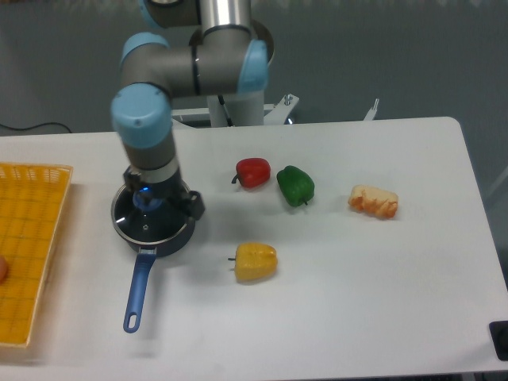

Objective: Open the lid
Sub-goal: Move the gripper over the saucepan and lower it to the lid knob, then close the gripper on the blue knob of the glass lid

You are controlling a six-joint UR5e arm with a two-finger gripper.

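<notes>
Camera view: lid (151,225) seated flat on saucepan (127,230), left part of desk (357,302). Hand (149,198) directly above lid centre, pointing straight down at knob. Knob under hand; fingers open. Saucepan handle points toward near desk edge. Lift axis likely vertical.

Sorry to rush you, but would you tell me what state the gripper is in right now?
Gripper: down over the lid on the saucepan; its fingers are open, holding nothing.
</notes>
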